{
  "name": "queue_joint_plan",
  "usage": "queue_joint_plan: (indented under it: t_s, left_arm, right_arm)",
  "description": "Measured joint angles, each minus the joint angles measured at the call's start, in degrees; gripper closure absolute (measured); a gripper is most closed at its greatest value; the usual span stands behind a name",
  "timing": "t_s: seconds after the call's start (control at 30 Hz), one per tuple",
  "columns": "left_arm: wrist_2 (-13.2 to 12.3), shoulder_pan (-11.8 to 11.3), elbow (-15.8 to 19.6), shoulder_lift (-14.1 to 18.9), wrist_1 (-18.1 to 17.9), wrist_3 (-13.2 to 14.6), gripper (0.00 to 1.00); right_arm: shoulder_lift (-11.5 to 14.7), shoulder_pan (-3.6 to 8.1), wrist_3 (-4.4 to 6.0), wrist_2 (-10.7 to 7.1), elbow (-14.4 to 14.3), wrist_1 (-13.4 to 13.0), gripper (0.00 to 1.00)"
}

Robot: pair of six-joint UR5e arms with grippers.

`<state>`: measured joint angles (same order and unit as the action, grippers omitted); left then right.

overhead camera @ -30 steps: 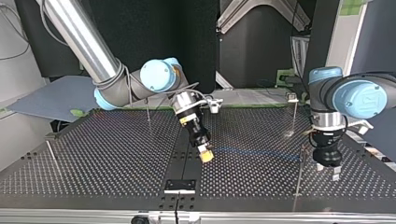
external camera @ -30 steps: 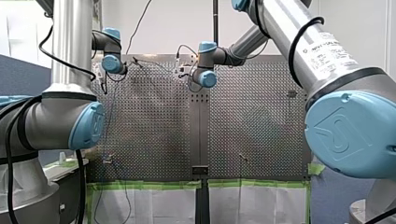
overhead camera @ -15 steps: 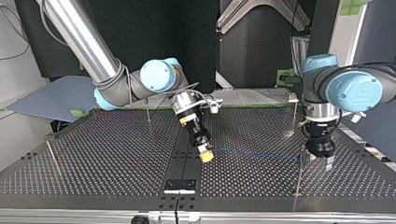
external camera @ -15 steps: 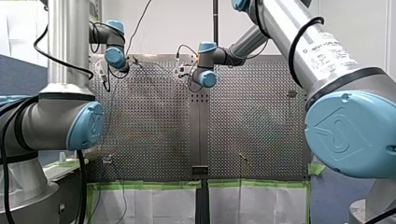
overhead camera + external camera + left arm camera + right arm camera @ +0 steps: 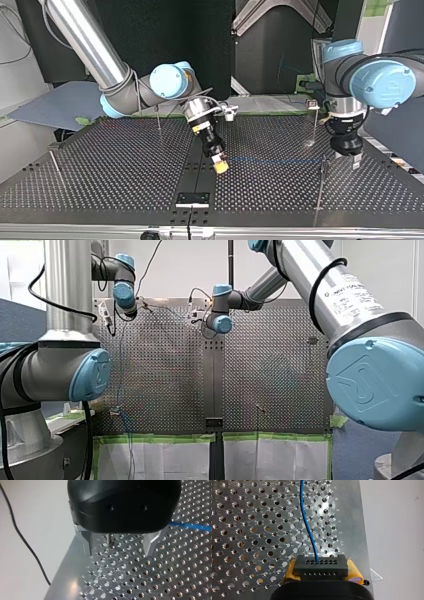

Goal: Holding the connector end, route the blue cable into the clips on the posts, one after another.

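Right tool (image 5: 321, 572) clamps connector (image 5: 321, 565), blue cable (image 5: 301, 500) running ahead.

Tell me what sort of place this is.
Most likely a robotics lab work cell: my left arm and my right arm reach over a perforated metal table, thin posts stand on it, and my right claw holds a black connector trailing a blue cable.

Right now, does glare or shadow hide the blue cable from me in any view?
Right wrist view: the table glints around its holes, yet the blue cable stands out up to the connector in the jaws of my right gripper. Top view: one bright patch by a post; cable faint. Front view: barely shows. Left wrist view: plain, beside my left gripper.
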<state>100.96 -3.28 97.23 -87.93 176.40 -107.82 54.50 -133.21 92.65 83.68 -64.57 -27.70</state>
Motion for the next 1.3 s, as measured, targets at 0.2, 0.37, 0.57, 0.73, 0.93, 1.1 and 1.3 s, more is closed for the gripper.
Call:
queue_joint_plan:
  t_s: [0.2, 0.37, 0.57, 0.73, 0.93, 1.1, 1.3]
  left_arm:
    - [-0.8, 1.0, 0.1, 2.7, 3.0, 0.0, 0.0]
    - [-0.9, 2.8, 0.1, 4.3, 5.4, 0.5, 0.0]
    - [1.0, 5.6, 0.1, 4.8, 8.2, 2.3, 0.0]
    - [2.1, 7.8, 0.1, 6.3, 10.7, 3.4, 0.0]
    - [2.2, 8.9, 0.1, 8.2, 11.3, 4.6, 0.0]
    - [2.0, 9.2, 0.1, 8.3, 10.3, 5.3, 0.0]
    - [1.4, 9.1, 0.1, 7.0, 8.6, 5.8, 0.0]
  right_arm:
    - [0.0, -0.03, 0.0, 0.0, 0.0, 0.0, 1.0]
    - [0.0, -0.05, 0.05, 0.0, 0.0, 0.1, 1.0]
    - [0.0, -0.06, 0.1, 0.0, 0.0, 0.2, 1.0]
    - [0.0, -0.04, 0.02, 0.0, 0.0, 0.4, 1.0]
    - [0.0, -0.05, 0.09, 0.0, -0.1, 0.5, 1.0]
    - [0.0, -0.01, 0.17, 0.0, 0.0, 0.5, 1.0]
    - [0.0, 0.01, 0.11, 0.0, 0.0, 0.8, 1.0]
